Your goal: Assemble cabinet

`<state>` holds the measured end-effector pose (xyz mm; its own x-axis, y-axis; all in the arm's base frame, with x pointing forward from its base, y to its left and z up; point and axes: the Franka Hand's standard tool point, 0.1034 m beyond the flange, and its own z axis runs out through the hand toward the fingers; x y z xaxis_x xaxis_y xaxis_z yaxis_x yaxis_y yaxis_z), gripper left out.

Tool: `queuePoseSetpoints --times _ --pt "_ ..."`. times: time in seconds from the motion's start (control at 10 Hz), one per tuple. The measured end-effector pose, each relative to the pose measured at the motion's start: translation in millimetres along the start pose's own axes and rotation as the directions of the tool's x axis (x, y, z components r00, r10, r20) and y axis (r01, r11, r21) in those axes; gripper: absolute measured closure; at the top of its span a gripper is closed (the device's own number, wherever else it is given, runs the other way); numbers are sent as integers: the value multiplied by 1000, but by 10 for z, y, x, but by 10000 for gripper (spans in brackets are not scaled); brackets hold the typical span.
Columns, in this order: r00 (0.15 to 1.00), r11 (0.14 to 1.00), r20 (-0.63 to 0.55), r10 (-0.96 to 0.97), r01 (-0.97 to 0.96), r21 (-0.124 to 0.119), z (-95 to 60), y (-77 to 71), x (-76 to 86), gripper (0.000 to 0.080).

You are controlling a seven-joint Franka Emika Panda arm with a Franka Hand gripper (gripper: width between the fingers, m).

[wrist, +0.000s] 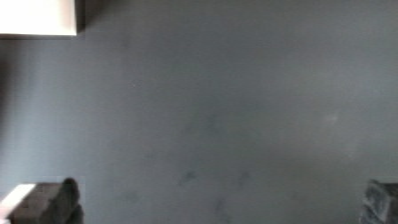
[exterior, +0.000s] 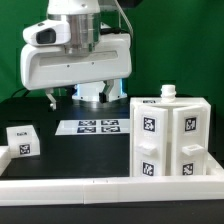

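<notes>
The pincer (wrist: 214, 203) hangs wide open and empty over the dark table (wrist: 214, 100), while the cabinet (exterior: 170, 138) stands upright well apart from it, lower and toward the exterior view's right, its long axis vertical.

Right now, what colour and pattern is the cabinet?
White cabinet with square black-and-white tag markers on its faces; shows best in the exterior view.

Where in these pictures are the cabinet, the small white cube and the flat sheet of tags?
cabinet (exterior: 150, 146): exterior view, its front face, between two tags.
small white cube (exterior: 22, 147): exterior view, its tagged front face.
marker board (exterior: 92, 127): exterior view, middle of the flat sheet.
</notes>
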<state>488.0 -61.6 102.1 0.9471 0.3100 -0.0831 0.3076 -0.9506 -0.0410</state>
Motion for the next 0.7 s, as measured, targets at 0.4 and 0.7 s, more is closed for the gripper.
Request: queuePoseSetpoints --times 0.4,0.7 --pt "998 998 6 -55 55 -12 242 334 -446 3" --pt "997 996 1 -83 83 -32 424 841 -779 3"
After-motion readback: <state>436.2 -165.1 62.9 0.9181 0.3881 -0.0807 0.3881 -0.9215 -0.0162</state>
